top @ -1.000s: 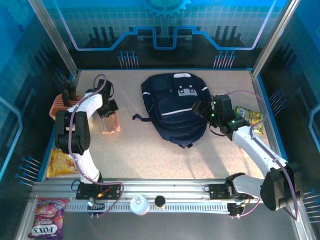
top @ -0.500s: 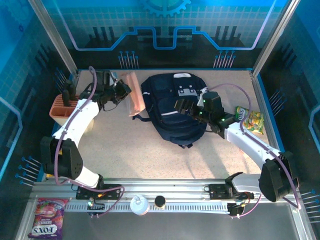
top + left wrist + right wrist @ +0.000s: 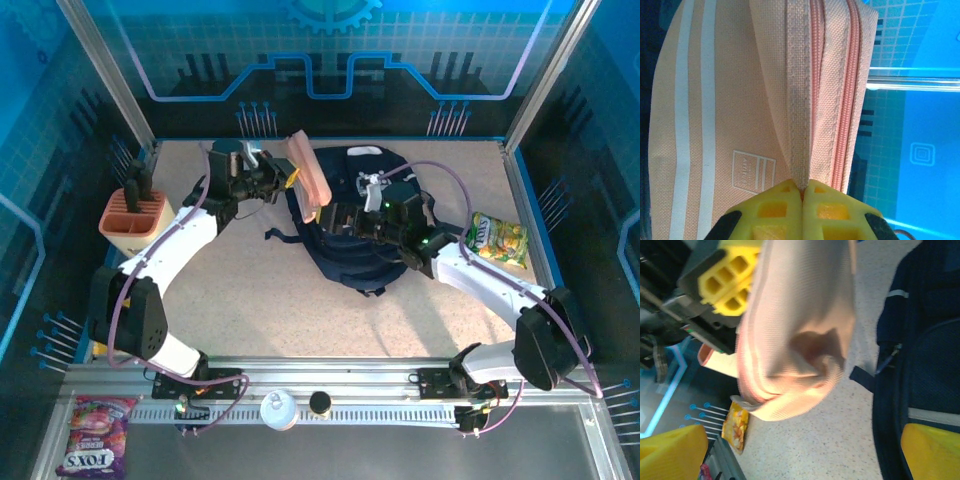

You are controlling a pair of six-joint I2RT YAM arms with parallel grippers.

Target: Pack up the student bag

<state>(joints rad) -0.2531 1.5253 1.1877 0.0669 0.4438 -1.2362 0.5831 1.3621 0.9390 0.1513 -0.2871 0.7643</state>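
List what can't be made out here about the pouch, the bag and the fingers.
- Top view: whether the bag is unzipped, because the right arm covers its middle.
- Left wrist view: the print on the patch of the pouch is too small to read, and the pouch's far end is cut off by the top edge.
- Right wrist view: the pouch is blurred, and the right fingers are cut off by the bottom edge.
- Top view: the snack pack label is too small to read.

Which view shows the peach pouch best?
Left wrist: the peach pouch is close and sharp, with zipper, white stripes and the left gripper pinching its seam. Top external shows it small, by the student bag; right wrist shows its end blurred.
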